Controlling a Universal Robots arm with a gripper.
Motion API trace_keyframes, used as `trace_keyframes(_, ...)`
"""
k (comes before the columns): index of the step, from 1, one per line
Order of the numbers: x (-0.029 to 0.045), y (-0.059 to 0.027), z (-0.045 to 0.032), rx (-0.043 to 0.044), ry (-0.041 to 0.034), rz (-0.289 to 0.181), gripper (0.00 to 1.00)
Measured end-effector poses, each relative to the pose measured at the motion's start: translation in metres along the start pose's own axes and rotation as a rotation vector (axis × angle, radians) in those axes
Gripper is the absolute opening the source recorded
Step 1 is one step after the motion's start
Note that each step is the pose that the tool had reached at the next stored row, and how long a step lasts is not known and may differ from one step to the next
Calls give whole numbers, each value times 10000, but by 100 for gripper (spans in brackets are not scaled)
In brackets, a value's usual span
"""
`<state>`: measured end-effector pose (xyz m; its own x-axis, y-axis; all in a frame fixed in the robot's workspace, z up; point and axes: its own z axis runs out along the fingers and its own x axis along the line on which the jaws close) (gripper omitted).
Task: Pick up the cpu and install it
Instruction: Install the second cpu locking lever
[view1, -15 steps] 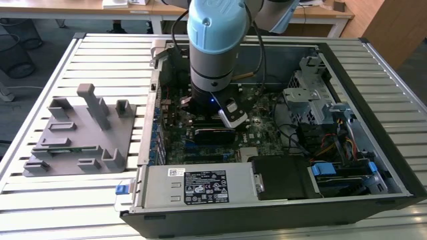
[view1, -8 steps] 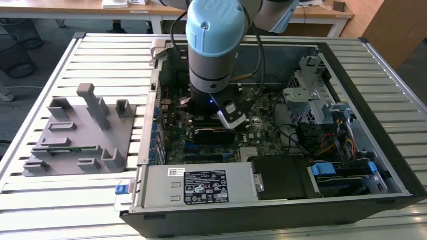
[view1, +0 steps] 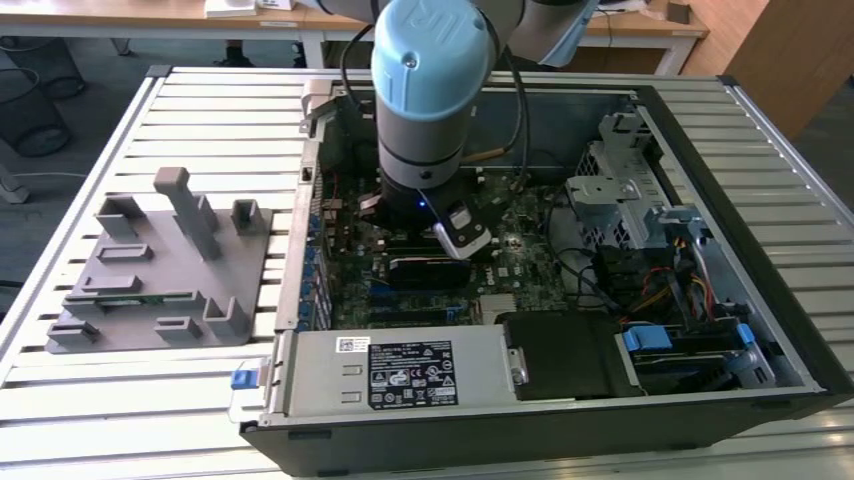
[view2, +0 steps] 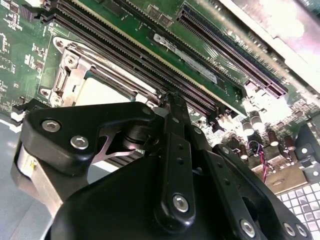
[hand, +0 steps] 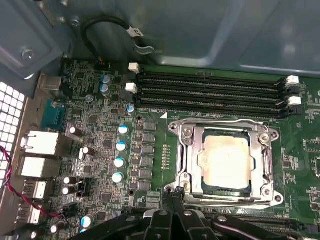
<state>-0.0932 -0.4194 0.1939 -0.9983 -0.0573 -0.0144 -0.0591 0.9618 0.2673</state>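
Jaws pressed together, nothing between them: in the first wrist view the gripper (hand: 172, 196) shows two slim black fingers (hand: 176, 202) meeting at a point just at the edge of the socket frame (hand: 223, 161), tips close above the board, contact with it not clear. In the second wrist view the same gripper (view2: 171, 100) runs as one narrow black bar out of its linkage, tip reaching toward the memory slots (view2: 150, 60). The cpu (hand: 223, 160) lies flat in the socket, seated inside the metal frame, top face up toward the camera. It is near square, so no real long axis; its edges run parallel with the frame and with the memory slots (hand: 210, 95) beside it. Top is a pale silver-grey plate, washed warm and bright by glare, with small notched corners and a darker rim around it. In the second wrist view a pale patch of the cpu (view2: 97, 92) shows inside the frame (view2: 70, 65), partly behind the gripper body. Outward: green motherboard (hand: 105, 150) with rows of small capacitors (hand: 120, 146), rear port blocks, a red and black wire pair at the case edge. In the exterior view the arm (view1: 427, 110) stands down into the open computer case (view1: 747, 200), which lies on a slatted table (view1: 160, 400). On the exterior view's left, well apart from the case, sits the grey plastic fixture (view1: 160, 265).
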Motion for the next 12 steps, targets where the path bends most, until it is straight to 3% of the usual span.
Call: trace_keyframes(12,41,-10,39,-110,-4,1,11)
